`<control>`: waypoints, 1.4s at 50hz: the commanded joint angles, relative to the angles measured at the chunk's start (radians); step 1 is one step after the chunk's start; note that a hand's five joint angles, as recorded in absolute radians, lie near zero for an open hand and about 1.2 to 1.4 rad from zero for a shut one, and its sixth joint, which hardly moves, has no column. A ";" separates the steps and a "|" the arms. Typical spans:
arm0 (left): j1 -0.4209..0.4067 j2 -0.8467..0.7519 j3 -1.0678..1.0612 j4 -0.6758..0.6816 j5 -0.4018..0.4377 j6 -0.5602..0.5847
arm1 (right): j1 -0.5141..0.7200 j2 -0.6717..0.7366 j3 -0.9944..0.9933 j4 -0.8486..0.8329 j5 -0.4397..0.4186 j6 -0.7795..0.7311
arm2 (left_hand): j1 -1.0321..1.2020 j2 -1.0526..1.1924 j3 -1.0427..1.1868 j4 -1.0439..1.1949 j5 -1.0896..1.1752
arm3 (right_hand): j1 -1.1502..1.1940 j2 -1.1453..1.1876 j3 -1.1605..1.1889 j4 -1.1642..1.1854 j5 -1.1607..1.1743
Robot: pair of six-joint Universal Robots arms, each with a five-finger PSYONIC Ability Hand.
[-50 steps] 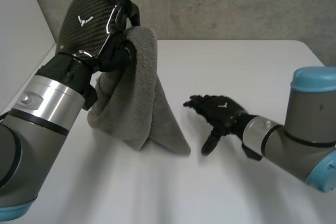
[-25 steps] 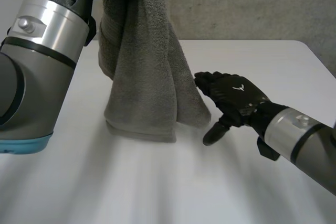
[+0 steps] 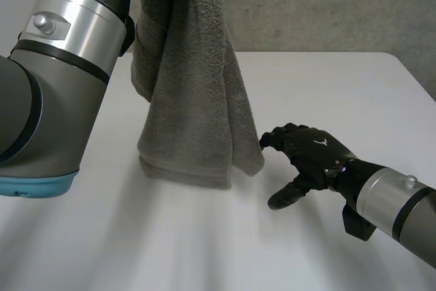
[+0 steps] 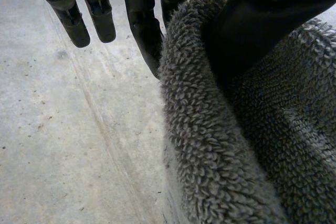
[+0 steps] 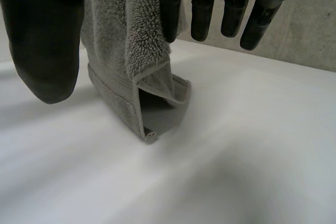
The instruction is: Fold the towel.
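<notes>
Towel (image 3: pixel 197 100) higher vs before, pinched in left robot hand (image 4: pixel 262 19); right robot hand (image 3: pixel 313 155) relaxed, by hem

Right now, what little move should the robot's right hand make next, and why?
Probably pinch the grey terry towel's lower hanging edge with the right hand. The left hand grips the towel's top, held high, so it dangles with its bottom clear of the white table. The open right hand sits at that edge, holding nothing.
</notes>
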 commanded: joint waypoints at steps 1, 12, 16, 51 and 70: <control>0.002 -0.017 0.008 -0.002 0.000 0.002 | -0.010 -0.043 0.017 0.010 -0.015 0.009 | 0.086 0.050 -0.049 -0.055 0.053 | 0.017 0.025 0.006 -0.053 0.007; 0.003 -0.065 -0.070 -0.037 0.008 0.001 | -0.030 -0.051 0.054 0.028 -0.064 -0.056 | 0.086 0.050 -0.049 -0.055 0.053 | -0.094 -0.086 0.006 -0.053 -0.104; 0.002 -0.099 -0.133 -0.057 0.009 0.003 | -0.084 -0.048 0.033 0.028 -0.060 -0.103 | 0.086 0.050 -0.049 -0.055 0.053 | -0.162 -0.153 0.006 -0.053 -0.172; 0.083 -0.053 -0.280 -0.484 0.163 0.380 | 0.086 0.031 0.108 -0.179 0.052 0.090 | -1.143 -1.179 -0.049 -0.055 -1.169 | -0.268 -0.260 0.006 -0.053 -0.273; 0.138 -0.039 -0.402 -0.487 0.176 0.351 | 0.152 0.184 0.018 -0.211 0.233 -0.138 | -1.143 -1.179 -0.049 -0.055 -1.169 | -0.238 -0.230 0.006 -0.053 -0.248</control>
